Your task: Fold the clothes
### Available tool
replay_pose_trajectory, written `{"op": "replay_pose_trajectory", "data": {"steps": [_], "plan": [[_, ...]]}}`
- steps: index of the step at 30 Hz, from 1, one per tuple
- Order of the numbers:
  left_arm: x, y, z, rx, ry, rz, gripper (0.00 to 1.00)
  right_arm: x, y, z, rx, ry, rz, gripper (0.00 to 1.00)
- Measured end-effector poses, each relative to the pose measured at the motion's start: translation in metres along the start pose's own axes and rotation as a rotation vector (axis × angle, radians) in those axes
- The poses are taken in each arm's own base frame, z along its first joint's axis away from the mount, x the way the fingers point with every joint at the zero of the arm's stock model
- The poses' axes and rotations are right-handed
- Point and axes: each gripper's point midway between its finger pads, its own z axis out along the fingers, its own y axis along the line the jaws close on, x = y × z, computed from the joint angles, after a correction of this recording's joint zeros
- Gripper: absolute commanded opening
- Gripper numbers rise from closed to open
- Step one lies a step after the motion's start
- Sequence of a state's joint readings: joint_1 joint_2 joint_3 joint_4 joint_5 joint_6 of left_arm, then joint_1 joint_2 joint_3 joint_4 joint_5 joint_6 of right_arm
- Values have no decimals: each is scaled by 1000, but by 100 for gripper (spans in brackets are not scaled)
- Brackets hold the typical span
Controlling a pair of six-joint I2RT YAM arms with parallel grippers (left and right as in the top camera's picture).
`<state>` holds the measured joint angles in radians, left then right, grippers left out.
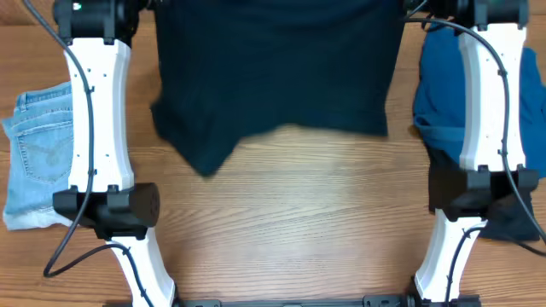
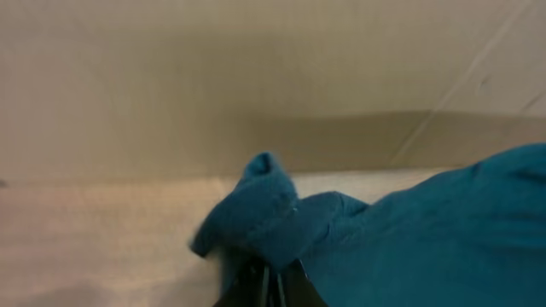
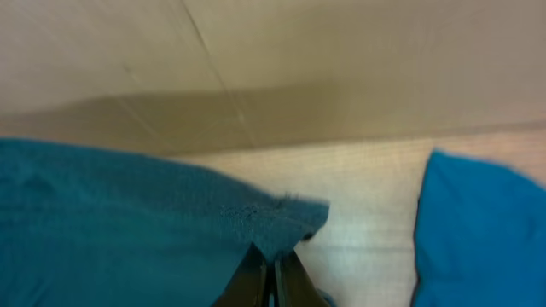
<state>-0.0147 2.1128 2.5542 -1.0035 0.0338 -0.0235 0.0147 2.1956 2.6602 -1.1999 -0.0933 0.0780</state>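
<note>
Dark shirt (image 1: pixel 273 68) held up above the table (image 1: pixel 299 222) between left claw (image 2: pixel 266 286) and right claw (image 3: pixel 271 277); jeans (image 1: pixel 38 153) beyond left, blue cloth (image 1: pixel 439 85) beyond right.

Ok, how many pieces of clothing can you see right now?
4: a dark shirt at top centre, jeans at the left edge, a blue garment at right, a black one below it. Others may be hidden there.

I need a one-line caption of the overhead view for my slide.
Dark shirt over the wooden table between the left arm and right arm; jeans left, blue garments right.
</note>
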Motion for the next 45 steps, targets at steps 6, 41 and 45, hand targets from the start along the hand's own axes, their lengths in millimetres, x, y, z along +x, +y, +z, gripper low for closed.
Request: {"op": "replay_pose_trajectory", "data": {"steps": [6, 41, 45], "plan": [[-22, -4, -104, 31, -52, -2, 4, 11, 11, -100, -1, 37, 4, 4], [320, -15, 11, 143, 1062, -107, 4, 270, -90, 6, 260, 904, 139, 4], [297, -10, 47, 97, 891, -146, 4, 260, -90, 18, 252, 839, 130, 6]]}}
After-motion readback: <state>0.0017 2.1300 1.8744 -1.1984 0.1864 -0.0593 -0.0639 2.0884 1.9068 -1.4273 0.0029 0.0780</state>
